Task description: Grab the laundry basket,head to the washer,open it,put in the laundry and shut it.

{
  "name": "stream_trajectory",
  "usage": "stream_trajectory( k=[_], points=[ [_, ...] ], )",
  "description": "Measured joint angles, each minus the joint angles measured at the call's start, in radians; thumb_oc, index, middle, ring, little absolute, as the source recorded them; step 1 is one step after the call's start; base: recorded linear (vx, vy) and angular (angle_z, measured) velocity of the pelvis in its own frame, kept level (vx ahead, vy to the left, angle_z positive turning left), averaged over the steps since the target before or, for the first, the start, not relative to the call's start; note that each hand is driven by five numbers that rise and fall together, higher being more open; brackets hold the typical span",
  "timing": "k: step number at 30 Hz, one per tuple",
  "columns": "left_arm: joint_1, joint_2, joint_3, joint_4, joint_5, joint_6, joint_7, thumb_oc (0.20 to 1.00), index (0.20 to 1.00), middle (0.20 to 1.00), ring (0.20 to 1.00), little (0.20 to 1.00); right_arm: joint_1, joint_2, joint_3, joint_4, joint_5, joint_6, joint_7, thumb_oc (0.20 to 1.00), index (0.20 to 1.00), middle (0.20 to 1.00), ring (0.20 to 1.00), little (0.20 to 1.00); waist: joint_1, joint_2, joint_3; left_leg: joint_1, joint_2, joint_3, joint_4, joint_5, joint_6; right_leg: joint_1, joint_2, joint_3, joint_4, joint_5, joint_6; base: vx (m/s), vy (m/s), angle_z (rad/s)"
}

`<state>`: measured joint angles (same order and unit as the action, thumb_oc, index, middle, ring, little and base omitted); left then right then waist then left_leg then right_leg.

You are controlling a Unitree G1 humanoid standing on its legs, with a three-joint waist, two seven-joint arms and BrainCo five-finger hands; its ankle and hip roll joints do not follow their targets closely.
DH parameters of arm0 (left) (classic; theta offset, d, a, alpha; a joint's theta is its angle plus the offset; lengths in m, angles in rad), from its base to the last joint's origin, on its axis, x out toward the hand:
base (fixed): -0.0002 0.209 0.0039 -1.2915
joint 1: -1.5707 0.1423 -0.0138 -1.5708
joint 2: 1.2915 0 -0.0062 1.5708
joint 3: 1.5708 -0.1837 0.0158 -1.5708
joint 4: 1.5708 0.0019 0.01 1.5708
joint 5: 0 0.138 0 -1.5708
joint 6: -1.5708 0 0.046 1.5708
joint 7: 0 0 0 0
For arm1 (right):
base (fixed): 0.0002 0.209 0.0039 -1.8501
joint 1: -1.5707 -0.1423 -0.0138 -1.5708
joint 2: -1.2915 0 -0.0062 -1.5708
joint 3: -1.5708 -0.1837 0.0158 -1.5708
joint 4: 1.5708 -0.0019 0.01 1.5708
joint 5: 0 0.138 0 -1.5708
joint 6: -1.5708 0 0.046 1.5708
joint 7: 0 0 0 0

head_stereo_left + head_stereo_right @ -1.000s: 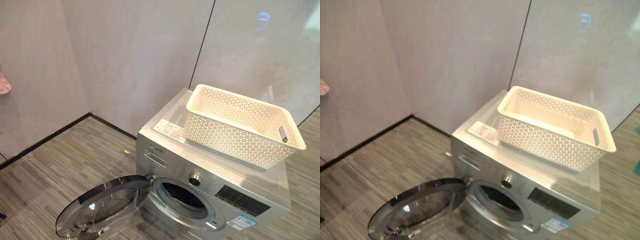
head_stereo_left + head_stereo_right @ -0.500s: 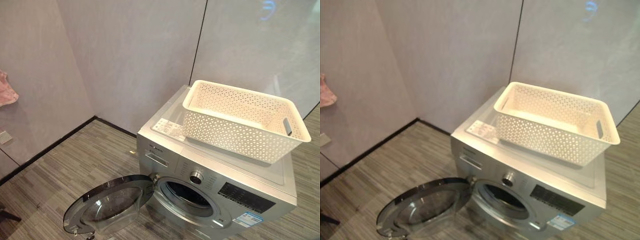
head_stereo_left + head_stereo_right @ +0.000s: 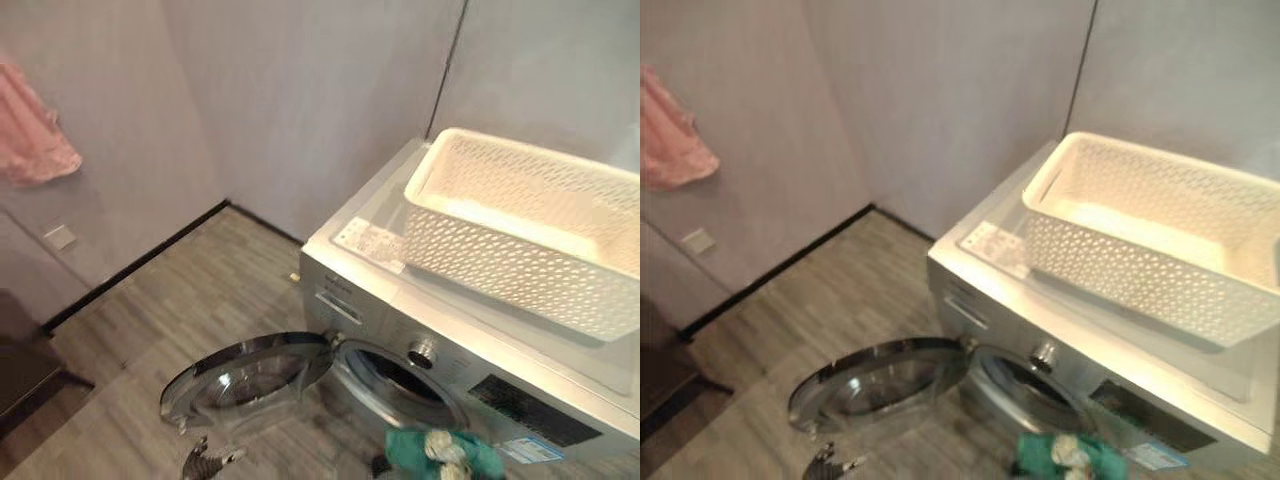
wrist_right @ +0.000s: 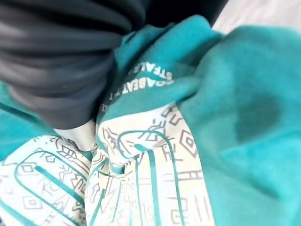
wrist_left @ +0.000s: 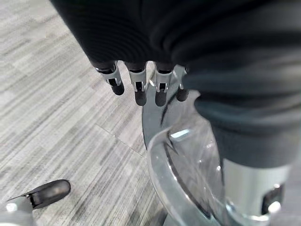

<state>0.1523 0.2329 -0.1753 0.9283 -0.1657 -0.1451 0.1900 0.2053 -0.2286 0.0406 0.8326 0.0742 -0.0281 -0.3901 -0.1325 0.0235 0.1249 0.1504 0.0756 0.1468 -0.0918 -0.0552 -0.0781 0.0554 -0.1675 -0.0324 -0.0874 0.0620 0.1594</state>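
Observation:
The silver washer [image 3: 372,292] stands against the wall with its round door [image 3: 250,380] swung open to the left, and the drum opening [image 3: 400,378] is dark. An empty white lattice laundry basket [image 3: 530,230] rests on the washer's top. A teal and white garment [image 3: 415,448] hangs low in front of the drum opening. It drapes over my right hand [image 4: 61,61] in the right wrist view. My left hand [image 5: 141,89] hovers open above the door's glass, fingers straight, and shows low by the door's rim [image 3: 210,460].
A pink cloth [image 3: 35,130] hangs on the left wall above a wall socket [image 3: 60,236]. A dark piece of furniture [image 3: 20,365] sits at the left edge. Grey plank floor [image 3: 190,300] lies left of the washer.
The camera has moved, shifting the whole scene right. The teal garment has come into view before the drum opening, and my left hand now shows by the open door.

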Motion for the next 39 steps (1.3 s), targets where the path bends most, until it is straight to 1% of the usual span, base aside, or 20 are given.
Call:
stream_trajectory(
  k=[1, 2, 4, 7, 8, 12, 13, 15, 17, 18, 20, 21, 23, 24, 26, 28, 29, 33, 36, 39],
  points=[
    [0.005, -0.002, -0.007, -0.016, -0.004, -0.011, -0.002, 1.000, 1.000, 1.000, 1.000, 1.000, -0.008, -0.017, 0.015, -0.025, -0.022, -0.007, 0.009, 0.200, 0.200, 0.200, 0.200, 0.200, 0.007, 0.006, 0.013, -0.011, -0.004, -0.001, 0.000, 0.004, 0.003, -0.005, -0.005, -0.001, 0.000, 0.003, 0.002, -0.16, 0.020, 0.05],
    [-0.010, -0.007, -0.006, -0.051, -0.020, -0.027, 0.001, 1.000, 1.000, 1.000, 1.000, 1.000, -0.051, -0.050, 0.050, -0.081, -0.060, 0.000, 0.013, 0.200, 0.200, 0.200, 0.200, 0.200, 0.012, 0.017, 0.060, -0.034, -0.014, -0.005, 0.001, 0.015, 0.010, -0.030, -0.015, -0.003, 0.000, 0.014, 0.006, -0.12, 0.014, 0.10],
    [-0.028, -0.006, -0.004, -0.049, -0.024, -0.027, 0.002, 1.000, 1.000, 1.000, 1.000, 1.000, -0.086, -0.061, 0.053, -0.111, -0.076, 0.004, 0.016, 0.200, 0.200, 0.200, 0.200, 0.200, 0.019, 0.024, 0.096, -0.058, -0.020, -0.015, 0.002, 0.027, 0.012, -0.039, -0.024, -0.012, 0.000, 0.020, 0.007, -0.08, 0.014, 0.21],
    [-0.052, -0.006, -0.018, -0.045, -0.025, -0.027, 0.002, 1.000, 1.000, 1.000, 1.000, 1.000, -0.124, -0.075, 0.062, -0.123, -0.100, 0.006, 0.015, 0.200, 0.200, 0.200, 0.200, 0.200, 0.019, 0.036, 0.141, -0.103, -0.037, -0.047, 0.005, 0.044, 0.019, -0.069, -0.041, -0.037, 0.000, 0.026, 0.013, -0.15, 0.014, 0.32],
    [-0.067, -0.006, -0.038, -0.046, -0.025, -0.027, 0.003, 1.000, 1.000, 1.000, 1.000, 1.000, -0.145, -0.086, 0.070, -0.125, -0.108, 0.005, 0.012, 0.200, 0.200, 0.200, 0.200, 0.200, 0.016, 0.047, 0.158, -0.130, -0.047, -0.052, 0.013, 0.048, 0.023, -0.093, -0.052, -0.039, 0.000, 0.035, 0.018, -0.10, -0.014, 0.16],
    [-0.148, -0.012, -0.076, -0.047, -0.034, -0.042, 0.017, 1.000, 1.000, 1.000, 1.000, 1.000, -0.282, -0.102, 0.120, -0.087, -0.118, 0.004, -0.011, 0.200, 0.200, 0.200, 0.200, 0.200, 0.039, 0.085, 0.214, -0.235, -0.068, -0.076, 0.065, 0.056, 0.031, -0.155, -0.075, -0.062, 0.000, 0.058, 0.023, -0.12, -0.034, 0.25],
    [-0.164, -0.022, -0.080, -0.048, -0.035, -0.050, 0.025, 1.000, 1.000, 1.000, 1.000, 1.000, -0.320, -0.094, 0.127, -0.079, -0.118, 0.002, -0.015, 0.200, 0.200, 0.200, 0.200, 0.200, 0.053, 0.099, 0.229, -0.246, -0.071, -0.085, 0.062, 0.066, 0.034, -0.161, -0.078, -0.072, 0.000, 0.061, 0.023, -0.07, -0.042, 0.22],
    [-0.174, -0.022, -0.098, -0.055, -0.063, -0.063, 0.032, 1.000, 1.000, 1.000, 1.000, 1.000, -0.370, -0.083, 0.147, -0.040, -0.117, 0.002, -0.030, 0.200, 0.200, 0.200, 0.200, 0.200, 0.063, 0.101, 0.238, -0.267, -0.073, -0.086, 0.073, 0.066, 0.033, -0.177, -0.077, -0.073, 0.000, 0.062, 0.023, -0.08, -0.024, 0.10],
    [-0.193, -0.024, -0.132, -0.071, -0.086, -0.069, 0.039, 1.000, 1.000, 1.000, 1.000, 1.000, -0.460, -0.063, 0.188, 0.018, -0.115, 0.003, -0.057, 0.200, 0.200, 0.200, 0.200, 0.200, 0.076, 0.113, 0.246, -0.330, -0.076, -0.092, 0.077, 0.080, 0.034, -0.234, -0.082, -0.075, 0.000, 0.072, 0.022, -0.09, -0.007, 0.10],
    [-0.216, -0.026, -0.157, -0.097, -0.104, -0.070, 0.042, 1.000, 1.000, 1.000, 1.000, 1.000, -0.527, -0.063, 0.203, 0.054, -0.115, 0.003, -0.070, 0.200, 0.200, 0.200, 0.200, 0.200, 0.075, 0.124, 0.266, -0.378, -0.080, -0.097, 0.085, 0.091, 0.035, -0.274, -0.084, -0.079, 0.000, 0.088, 0.022, -0.04, 0.013, 0.16],
    [-0.244, -0.044, -0.166, -0.115, -0.115, -0.070, 0.046, 1.000, 1.000, 1.000, 1.000, 1.000, -0.575, -0.054, 0.208, 0.060, -0.114, 0.006, -0.088, 0.200, 0.200, 0.200, 0.200, 0.200, 0.088, 0.147, 0.302, -0.399, -0.085, -0.106, 0.087, 0.102, 0.041, -0.287, -0.091, -0.088, 0.000, 0.097, 0.024, -0.05, 0.009, 0.17],
    [-0.241, -0.043, -0.194, -0.170, -0.141, -0.075, 0.048, 1.000, 1.000, 1.000, 1.000, 1.000, -0.623, -0.048, 0.196, 0.094, -0.092, 0.003, -0.114, 0.200, 0.200, 0.200, 0.200, 0.200, 0.097, 0.160, 0.321, -0.420, -0.092, -0.104, 0.089, 0.106, 0.044, -0.310, -0.093, -0.085, 0.000, 0.101, 0.026, -0.06, 0.033, 0.06],
    [-0.237, -0.044, -0.203, -0.211, -0.151, -0.087, 0.050, 1.000, 1.000, 1.000, 1.000, 1.000, -0.683, -0.023, 0.152, 0.151, -0.053, 0.003, -0.138, 0.200, 0.200, 0.200, 0.200, 0.200, 0.104, 0.175, 0.330, -0.448, -0.101, -0.103, 0.088, 0.112, 0.048, -0.337, -0.104, -0.082, 0.000, 0.107, 0.030, -0.05, 0.069, 0.02],
    [-0.244, -0.045, -0.212, -0.235, -0.157, -0.094, 0.050, 1.000, 1.000, 1.000, 1.000, 1.000, -0.713, -0.023, 0.126, 0.170, -0.016, 0.002, -0.160, 0.200, 0.200, 0.200, 0.200, 0.200, 0.109, 0.191, 0.340, -0.459, -0.108, -0.103, 0.088, 0.116, 0.052, -0.349, -0.111, -0.082, 0.000, 0.114, 0.033, -0.04, 0.066, 0.02],
    [-0.244, -0.029, -0.242, -0.292, -0.190, -0.108, 0.053, 1.000, 1.000, 1.000, 1.000, 1.000, -0.816, -0.032, -0.001, 0.247, 0.089, -0.011, -0.204, 0.200, 0.200, 0.200, 0.200, 0.200, 0.124, 0.213, 0.347, -0.502, -0.127, -0.085, 0.087, 0.123, 0.062, -0.404, -0.127, -0.061, 0.000, 0.124, 0.045, -0.06, 0.055, -0.10],
    [-0.259, -0.023, -0.248, -0.288, -0.207, -0.112, 0.054, 1.000, 1.000, 1.000, 1.000, 1.000, -0.885, -0.041, -0.122, 0.286, 0.202, -0.052, -0.242, 0.200, 0.200, 0.200, 0.200, 0.200, 0.131, 0.215, 0.347, -0.542, -0.142, -0.075, 0.091, 0.126, 0.067, -0.452, -0.142, -0.039, 0.000, 0.133, 0.053, -0.07, 0.033, -0.15],
    [-0.272, -0.024, -0.254, -0.277, -0.226, -0.109, 0.054, 1.000, 1.000, 1.000, 1.000, 1.000, -0.909, -0.066, -0.145, 0.278, 0.279, -0.079, -0.279, 0.200, 0.200, 0.200, 0.200, 0.200, 0.130, 0.214, 0.347, -0.567, -0.152, -0.062, 0.092, 0.130, 0.072, -0.480, -0.152, -0.031, 0.001, 0.141, 0.061, -0.07, 0.027, -0.03],
    [-0.292, -0.023, -0.269, -0.277, -0.239, -0.108, 0.054, 1.000, 1.000, 1.000, 1.000, 1.000, -0.922, -0.126, -0.194, 0.173, 0.429, -0.163, -0.358, 0.200, 0.200, 0.200, 0.200, 0.200, 0.124, 0.212, 0.349, -0.646, -0.172, -0.046, 0.127, 0.131, 0.074, -0.566, -0.176, -0.011, 0.041, 0.139, 0.070, -0.05, 0.014, 0.00],
    [-0.313, -0.025, -0.267, -0.272, -0.270, -0.111, 0.056, 1.000, 1.000, 1.000, 1.000, 1.000, -0.948, -0.117, -0.240, 0.110, 0.500, -0.211, -0.413, 0.200, 0.200, 0.200, 0.200, 0.200, 0.121, 0.211, 0.349, -0.701, -0.177, -0.027, 0.160, 0.129, 0.077, -0.634, -0.183, 0.014, 0.080, 0.132, 0.077, -0.02, -0.008, -0.09],
    [-0.316, -0.026, -0.267, -0.278, -0.291, -0.113, 0.063, 1.000, 1.000, 1.000, 1.000, 1.000, -0.944, -0.089, -0.264, -0.033, 0.520, -0.263, -0.466, 0.200, 0.200, 0.200, 0.200, 0.200, 0.117, 0.211, 0.349, -0.753, -0.178, -0.019, 0.171, 0.126, 0.082, -0.701, -0.182, 0.034, 0.098, 0.133, 0.077, -0.01, -0.009, -0.08]
  ],
)
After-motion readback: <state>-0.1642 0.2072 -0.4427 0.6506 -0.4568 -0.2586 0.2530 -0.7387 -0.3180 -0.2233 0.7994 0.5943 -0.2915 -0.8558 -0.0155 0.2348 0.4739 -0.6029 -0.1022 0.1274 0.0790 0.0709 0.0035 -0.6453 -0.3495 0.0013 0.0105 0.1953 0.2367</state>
